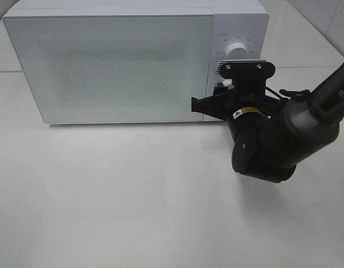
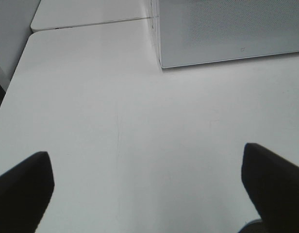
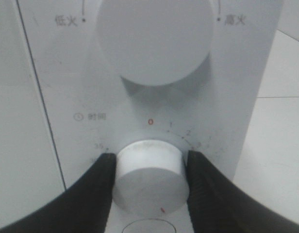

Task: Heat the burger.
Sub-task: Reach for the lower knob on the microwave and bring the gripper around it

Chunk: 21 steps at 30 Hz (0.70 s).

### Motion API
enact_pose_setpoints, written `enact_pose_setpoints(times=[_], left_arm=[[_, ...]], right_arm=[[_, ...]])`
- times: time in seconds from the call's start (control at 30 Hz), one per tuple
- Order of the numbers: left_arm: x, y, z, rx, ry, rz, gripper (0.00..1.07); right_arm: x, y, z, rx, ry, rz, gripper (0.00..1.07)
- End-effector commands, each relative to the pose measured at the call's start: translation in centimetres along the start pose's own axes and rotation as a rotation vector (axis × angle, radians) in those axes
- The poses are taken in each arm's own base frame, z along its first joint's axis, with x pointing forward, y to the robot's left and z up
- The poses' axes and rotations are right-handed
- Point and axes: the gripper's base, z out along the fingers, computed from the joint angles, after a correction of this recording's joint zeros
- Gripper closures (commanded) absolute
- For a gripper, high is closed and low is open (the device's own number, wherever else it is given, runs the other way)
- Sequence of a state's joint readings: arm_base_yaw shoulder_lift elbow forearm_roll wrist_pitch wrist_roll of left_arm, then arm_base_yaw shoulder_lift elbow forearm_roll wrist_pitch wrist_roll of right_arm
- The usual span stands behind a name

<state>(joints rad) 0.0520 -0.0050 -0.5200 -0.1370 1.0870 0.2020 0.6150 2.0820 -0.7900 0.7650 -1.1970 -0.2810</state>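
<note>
The white round lower dial (image 3: 148,182) on the white boxy microwave oven (image 1: 122,61) is clasped on both sides by the black right gripper (image 3: 150,156). The black left gripper (image 2: 144,155) is held spread wide and empty above the white tabletop (image 2: 91,97). The oven door is seen closed, and where the burger lies cannot be told.

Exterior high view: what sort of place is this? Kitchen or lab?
Probably a lab bench staged as a kitchen, not a real one: a white microwave alone on a plain white table, with the right gripper around its timer knob.
</note>
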Motion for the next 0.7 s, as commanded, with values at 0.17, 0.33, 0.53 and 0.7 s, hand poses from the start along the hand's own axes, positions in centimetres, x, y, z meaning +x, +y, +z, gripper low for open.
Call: enact_pose_setpoints(times=[0.17,0.33,0.53,0.7], left_arm=[[0.04,-0.01,-0.18,0.000,-0.028,0.001,0.09],[0.04,-0.01,-0.18,0.000,-0.028,0.001,0.09],[0.04,-0.01,-0.18,0.000,-0.028,0.001,0.09],[0.04,-0.01,-0.18,0.000,-0.028,0.001,0.09]], right_arm=[[-2.26,-0.25,0.14,0.037,-0.214,0.021,1.04],[-2.26,-0.25,0.14,0.031,-0.215,0.076,1.04],[-2.33,0.07,0.13,-0.020,-0.222,0.206,1.04],[-2.39,0.42,0.11,-0.081,-0.219,0.400,1.04]])
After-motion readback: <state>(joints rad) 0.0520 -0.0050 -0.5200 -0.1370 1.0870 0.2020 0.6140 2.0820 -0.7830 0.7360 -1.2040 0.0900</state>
